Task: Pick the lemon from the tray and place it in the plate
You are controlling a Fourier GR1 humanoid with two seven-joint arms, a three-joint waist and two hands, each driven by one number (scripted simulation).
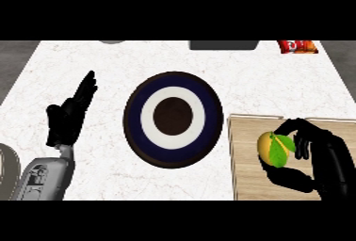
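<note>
lemon, on tray: clasped in curled right hand. advised: lift clear, carry leftward over plate, lower centrally. left hand: open, resting.

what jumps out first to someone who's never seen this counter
The round plate with dark blue, white and brown rings sits mid-counter. At right, the right hand curls round the lemon over the wooden tray. The left hand rests open at left.

left hand: open, fingers straight, resting (grey forearm below) | right hand: fingers and thumb curled, holding
</note>
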